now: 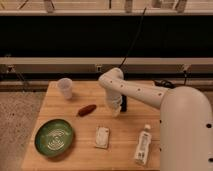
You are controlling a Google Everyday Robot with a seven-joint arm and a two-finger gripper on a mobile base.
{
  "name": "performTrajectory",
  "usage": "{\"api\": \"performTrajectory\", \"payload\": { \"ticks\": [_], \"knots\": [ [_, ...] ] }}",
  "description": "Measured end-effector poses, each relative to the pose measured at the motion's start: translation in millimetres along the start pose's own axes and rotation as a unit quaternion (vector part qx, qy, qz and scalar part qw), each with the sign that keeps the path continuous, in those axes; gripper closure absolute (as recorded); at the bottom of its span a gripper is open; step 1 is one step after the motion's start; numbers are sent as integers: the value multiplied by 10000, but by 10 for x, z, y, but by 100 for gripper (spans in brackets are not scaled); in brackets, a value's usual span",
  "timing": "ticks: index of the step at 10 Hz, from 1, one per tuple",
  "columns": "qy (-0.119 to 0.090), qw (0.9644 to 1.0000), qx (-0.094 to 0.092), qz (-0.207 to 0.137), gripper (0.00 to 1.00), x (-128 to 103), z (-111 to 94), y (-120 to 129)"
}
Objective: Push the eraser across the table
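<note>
Right beside the black eraser point(124, 104), the end effector point(116, 112) hangs low over the wooden bench point(122, 140), its fingers pinched fully together.

Pale cup point(64, 87) upright at back left; reddish-brown sausage-shaped item point(86, 110) lies near it, further front and right, slightly tilted. Round green plate point(54, 137) with lighter concentric rings at front left; white rectangular packet point(102, 137) to its right, apart from it. White bottle point(143, 144) lies flat further right, cap end toward the back; possibly labelled, too blurred to confirm.
</note>
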Motion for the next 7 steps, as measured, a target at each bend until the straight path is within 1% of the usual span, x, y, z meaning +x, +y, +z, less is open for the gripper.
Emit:
{"api": "performTrajectory", "payload": {
  "ticks": [2,4,5,6,7],
  "knots": [
    [30,9997,106,233,100,179,-101,105],
    [76,9980,238,579,100,488,-239,320],
    [87,9969,302,721,100,606,-285,397],
    [118,9947,374,951,100,783,-338,510],
    [153,9929,432,1095,100,902,-368,553]
  ]
}}
